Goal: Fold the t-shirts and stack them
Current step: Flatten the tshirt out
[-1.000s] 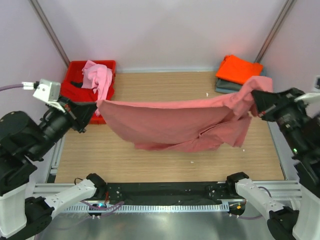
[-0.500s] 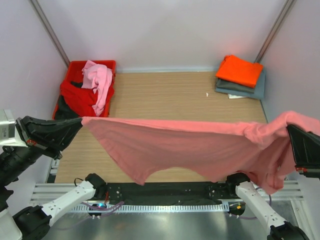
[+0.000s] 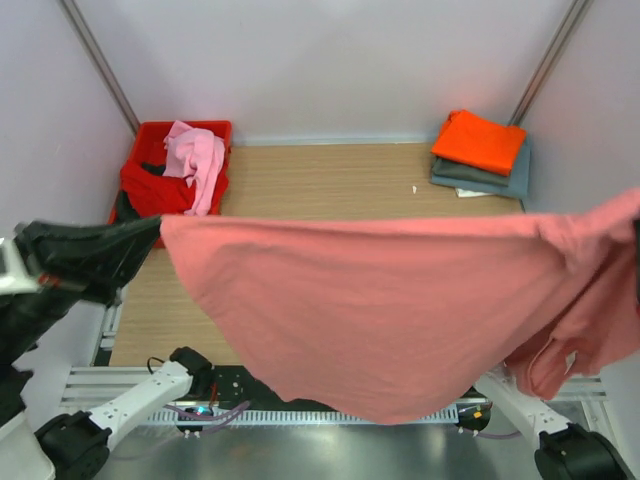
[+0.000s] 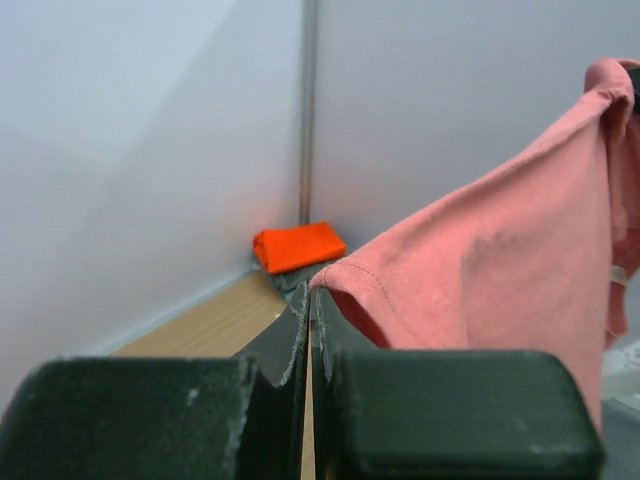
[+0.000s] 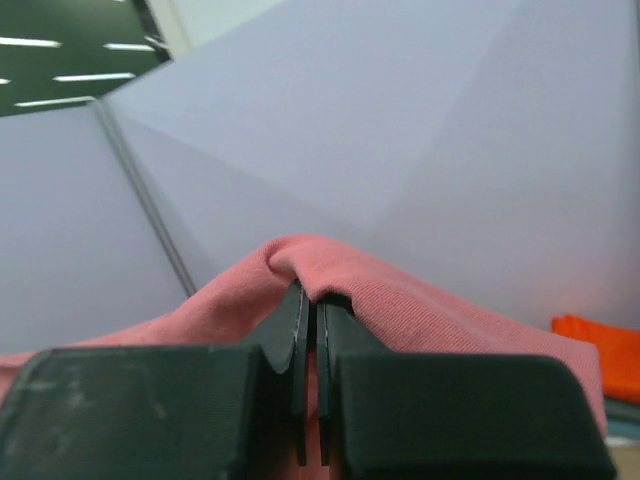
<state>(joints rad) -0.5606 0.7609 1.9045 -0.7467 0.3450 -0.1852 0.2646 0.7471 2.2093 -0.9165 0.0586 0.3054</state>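
Since the earlier frames both my arms have risen toward the overhead camera, and the cloth between them now hangs wider and fills the lower half of that view. My left tool point(image 4: 308, 300) has its fingers pressed together, pinching a hemmed corner of the salmon-pink shirt point(image 3: 380, 310) at the tips. My right tool point(image 5: 308, 295) is likewise clamped on a fold of the same shirt, which drapes over its fingertips; in the overhead view that tool sits at the right edge, mostly cut off. The shirt is stretched taut along its top edge from mid-left to the right edge, sagging to a rounded low point at bottom centre, with extra cloth bunched at lower right. It hangs clear of the counter point(image 3: 330, 185). Beyond it, at upper right, an orange shirt point(image 3: 483, 140) lies folded on a grey-blue shirt point(image 3: 500, 180). At upper left, a red crate point(image 3: 150, 130) holds a light pink shirt point(image 3: 195, 155) and a red shirt point(image 3: 150, 190), both crumpled and spilling over its near rim.
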